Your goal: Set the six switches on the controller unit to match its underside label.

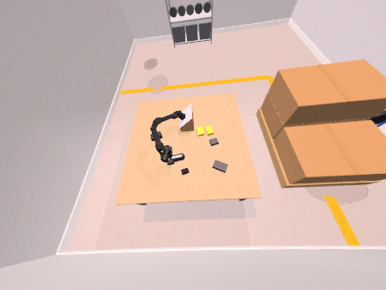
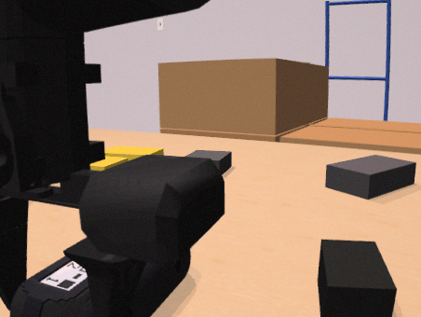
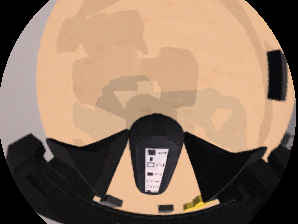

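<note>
The dark controller unit (image 1: 179, 157) (image 2: 172, 284) (image 3: 156, 125) lies upside down on the bench (image 1: 145, 188) (image 2: 261, 280), its white label (image 2: 56, 280) (image 3: 162, 172) facing up. In the wrist view the square by 1 looks filled, 2 empty and 3 filled; the squares farther along are too small to read surely. The switches are underneath, hidden. My gripper (image 3: 156, 134) is shut on the unit, one finger against each long side near its rounded end. In the exterior view a finger hides part of the label.
A small black block (image 1: 184, 171) (image 2: 356, 266) (image 3: 276, 75) lies near the unit. A larger grey block (image 1: 220, 165) (image 2: 346, 179), a smaller grey block (image 1: 213, 142) (image 2: 225, 161) and two yellow pieces (image 1: 200, 130) (image 1: 209, 130) lie farther off. A wedge-shaped stand (image 1: 186, 124) is near the arm's base.
</note>
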